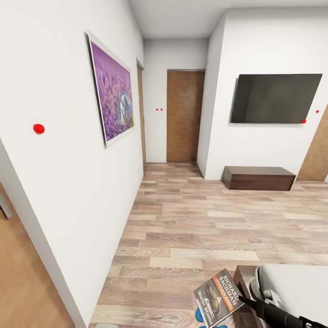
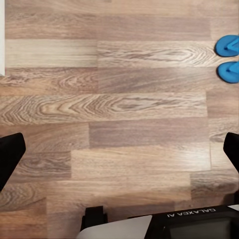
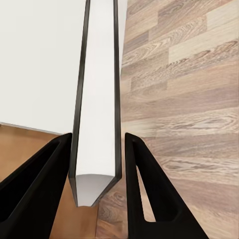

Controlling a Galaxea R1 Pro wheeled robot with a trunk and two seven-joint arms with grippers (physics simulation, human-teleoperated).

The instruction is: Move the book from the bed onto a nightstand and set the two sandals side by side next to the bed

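Book point(image 1: 218, 297) sits clamped in the right gripper point(image 3: 97, 186) above two sandals point(image 2: 229, 59) on the floor point(image 1: 205, 228); left gripper point(image 2: 119, 154) gapes wide, holding nothing.

You're getting bright, even, soft light with no clear source and only faint shadows. The head view is stretching toward its edges, and fine textures are looking slightly soft everywhere.
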